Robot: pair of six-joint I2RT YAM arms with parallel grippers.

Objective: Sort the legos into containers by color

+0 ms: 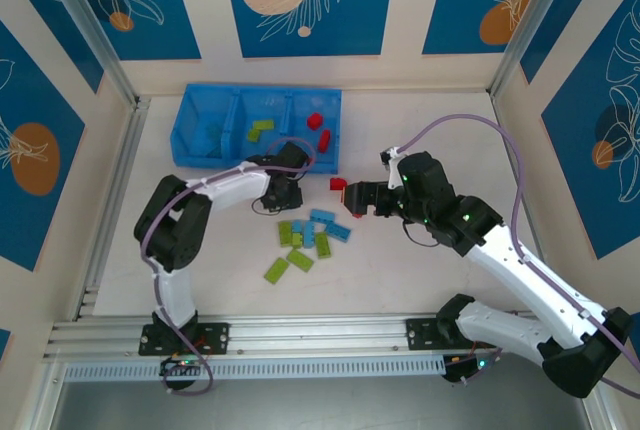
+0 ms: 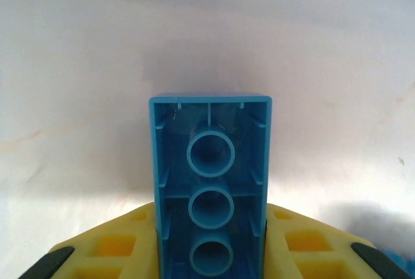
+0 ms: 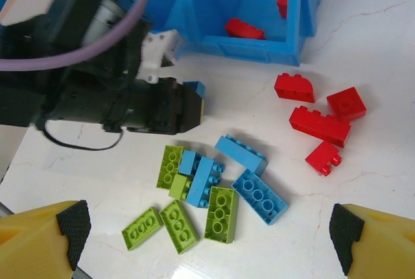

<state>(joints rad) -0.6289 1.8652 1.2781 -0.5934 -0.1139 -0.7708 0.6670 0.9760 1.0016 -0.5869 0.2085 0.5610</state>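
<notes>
Light-blue brick (image 2: 211, 162), hollow underside facing the lens, clamped in left gripper (image 2: 211, 263) near the blue tray (image 1: 190, 146). Right gripper (image 3: 209, 230) spread wide above loose green, blue and red legos (image 3: 220, 213) on table (image 3: 363, 32).

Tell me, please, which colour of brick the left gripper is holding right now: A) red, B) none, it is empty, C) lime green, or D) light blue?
D: the left wrist view shows a light blue brick clamped in the left gripper, with its hollow underside and round tubes facing the camera.
</notes>
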